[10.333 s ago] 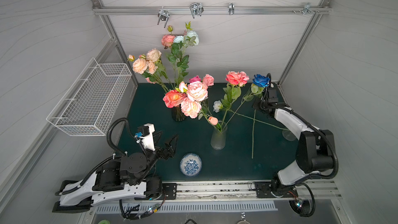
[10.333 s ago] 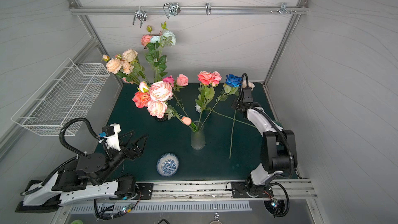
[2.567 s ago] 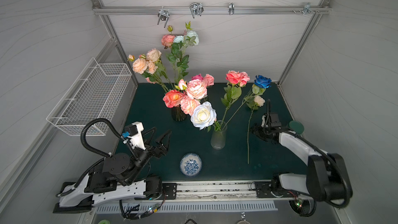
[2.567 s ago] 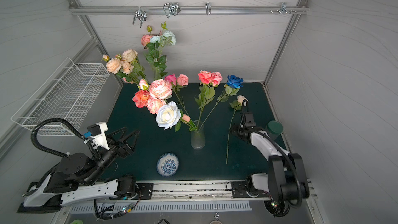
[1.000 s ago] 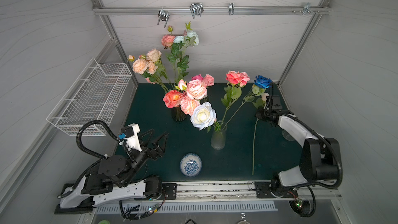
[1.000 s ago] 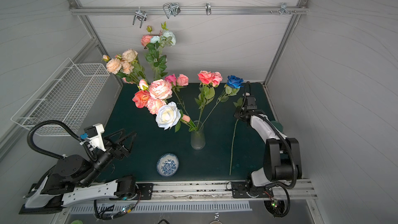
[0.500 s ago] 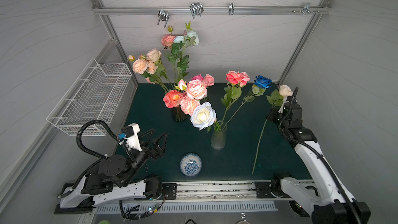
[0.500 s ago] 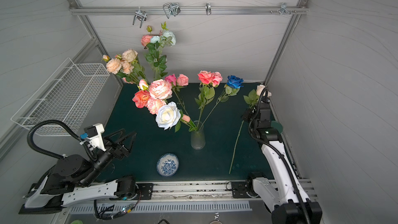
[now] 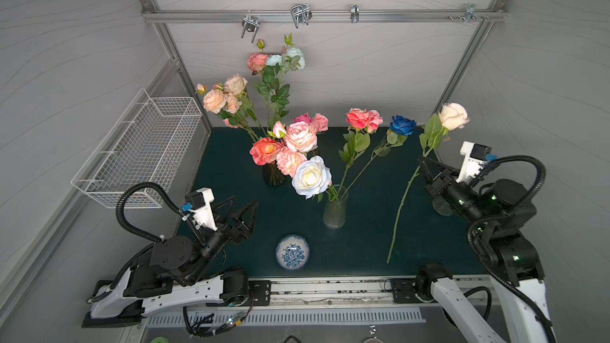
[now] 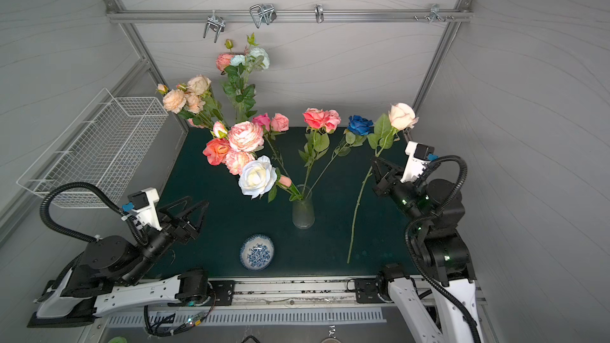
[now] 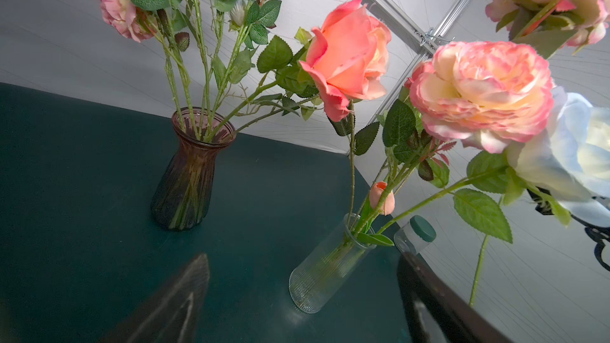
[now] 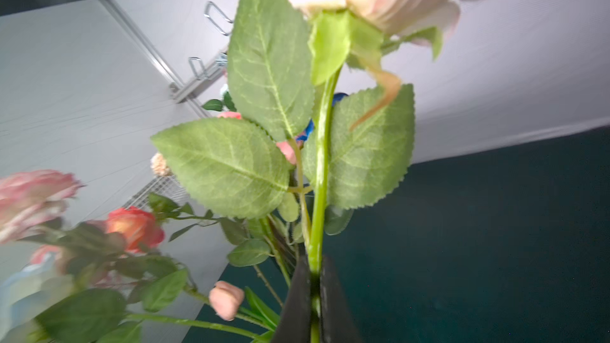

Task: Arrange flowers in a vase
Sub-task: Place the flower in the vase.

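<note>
While left fingers (image 9: 248, 208) gape | right fingers (image 9: 429, 170) raised pale rose (image 9: 453, 115) higher

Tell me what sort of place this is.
Probably a robot lab test cell, not a home or shop: grey panels on an aluminium frame wall in a dark green table, and the left arm and right arm stand at a metal rail along its front edge.
</note>
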`<move>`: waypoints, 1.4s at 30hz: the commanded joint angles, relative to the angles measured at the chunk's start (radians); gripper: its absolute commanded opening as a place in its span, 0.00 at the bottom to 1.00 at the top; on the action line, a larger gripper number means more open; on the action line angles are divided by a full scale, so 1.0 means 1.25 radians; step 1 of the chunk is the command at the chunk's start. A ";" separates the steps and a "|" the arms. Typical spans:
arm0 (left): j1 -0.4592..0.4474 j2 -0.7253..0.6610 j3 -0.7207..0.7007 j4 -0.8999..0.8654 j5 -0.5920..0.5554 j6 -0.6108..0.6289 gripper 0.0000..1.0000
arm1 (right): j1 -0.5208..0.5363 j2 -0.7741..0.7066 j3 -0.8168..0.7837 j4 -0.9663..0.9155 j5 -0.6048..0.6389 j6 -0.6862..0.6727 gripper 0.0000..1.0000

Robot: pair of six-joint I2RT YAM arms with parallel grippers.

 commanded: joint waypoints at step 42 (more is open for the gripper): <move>-0.001 0.003 0.030 -0.036 -0.058 -0.044 0.91 | 0.454 0.447 0.239 0.485 0.015 -0.253 0.00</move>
